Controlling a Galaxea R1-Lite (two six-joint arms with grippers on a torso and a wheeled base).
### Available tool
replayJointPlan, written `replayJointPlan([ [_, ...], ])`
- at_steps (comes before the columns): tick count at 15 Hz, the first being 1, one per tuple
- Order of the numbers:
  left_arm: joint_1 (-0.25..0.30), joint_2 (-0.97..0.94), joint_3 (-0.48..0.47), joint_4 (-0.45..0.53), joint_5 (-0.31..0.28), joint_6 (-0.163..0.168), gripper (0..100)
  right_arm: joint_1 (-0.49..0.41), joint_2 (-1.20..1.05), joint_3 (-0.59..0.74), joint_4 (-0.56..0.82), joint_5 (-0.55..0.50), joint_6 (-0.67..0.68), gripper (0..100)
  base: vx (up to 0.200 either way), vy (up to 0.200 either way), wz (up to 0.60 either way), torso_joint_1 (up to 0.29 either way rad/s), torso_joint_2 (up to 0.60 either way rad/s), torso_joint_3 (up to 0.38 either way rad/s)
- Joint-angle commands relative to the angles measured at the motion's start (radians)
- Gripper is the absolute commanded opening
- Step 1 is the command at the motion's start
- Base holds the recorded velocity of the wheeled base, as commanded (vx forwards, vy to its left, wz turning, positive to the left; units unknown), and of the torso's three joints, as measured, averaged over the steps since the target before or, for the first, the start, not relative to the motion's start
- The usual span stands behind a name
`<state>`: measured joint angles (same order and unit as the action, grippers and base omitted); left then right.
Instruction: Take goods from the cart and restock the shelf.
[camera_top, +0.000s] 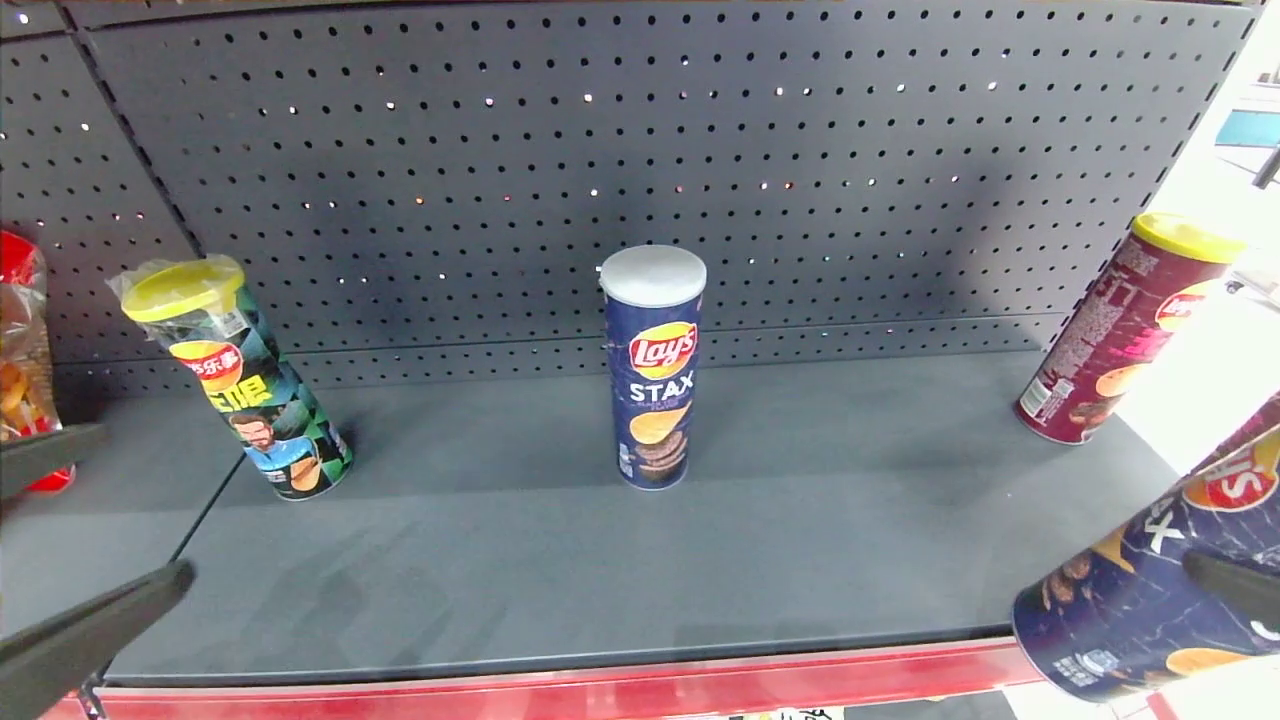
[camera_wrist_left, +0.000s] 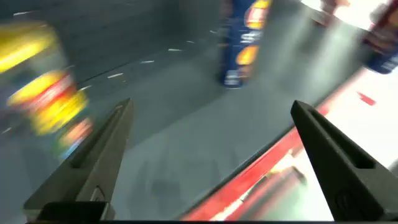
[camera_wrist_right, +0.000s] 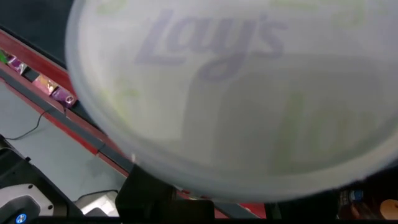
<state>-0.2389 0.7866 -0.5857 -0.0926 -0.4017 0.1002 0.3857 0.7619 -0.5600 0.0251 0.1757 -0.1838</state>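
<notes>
A dark blue chip can (camera_top: 652, 370) stands upright at the middle of the grey shelf (camera_top: 500, 570). Left of it stands a green can with a yellow lid (camera_top: 240, 380), and a maroon can with a yellow lid (camera_top: 1120, 330) stands at the right end. My right gripper (camera_top: 1215, 578) is shut on another dark blue can (camera_top: 1130, 600), held tilted off the shelf's front right corner; its pale lid (camera_wrist_right: 236, 93) faces the right wrist camera. My left gripper (camera_top: 140, 505) is open and holds nothing, low over the shelf's front left; its fingers (camera_wrist_left: 93, 162) spread wide toward the middle can (camera_wrist_left: 242, 43).
A perforated dark back panel (camera_top: 640, 150) closes the shelf behind the cans. A red rail (camera_top: 560, 690) runs along the front edge. A red snack bag (camera_top: 20, 350) sits on the neighbouring bay at far left. Wide bare gaps lie between the standing cans.
</notes>
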Motion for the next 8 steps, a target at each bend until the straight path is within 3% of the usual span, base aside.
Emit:
replayJointPlan([
  [1, -0.151, 0.398, -0.108, -0.139, -0.062, 0.038, 100, -0.001, 0.010, 0.005, -0.001, -0.001, 0.000, 0, 0.000, 0.000, 0.00, 0.000, 0.00, 0.000],
  [3, -0.206, 0.520, -0.164, -0.165, -0.075, 0.036, 100, -0.002, 0.011, -0.001, -0.001, -0.002, 0.000, 0, 0.000, 0.000, 0.00, 0.000, 0.00, 0.000],
  [5, -0.209, 0.608, -0.218, -0.167, -0.144, 0.042, 100, -0.005, 0.014, -0.003, -0.007, -0.005, 0.001, 0, 0.000, 0.000, 0.00, 0.000, 0.00, 0.000],
  [8, -0.211, 0.738, -0.298, -0.168, -0.144, 0.099, 100, -0.007, 0.014, -0.001, -0.005, -0.005, 0.004, 0, 0.000, 0.000, 0.00, 0.000, 0.00, 0.000],
])
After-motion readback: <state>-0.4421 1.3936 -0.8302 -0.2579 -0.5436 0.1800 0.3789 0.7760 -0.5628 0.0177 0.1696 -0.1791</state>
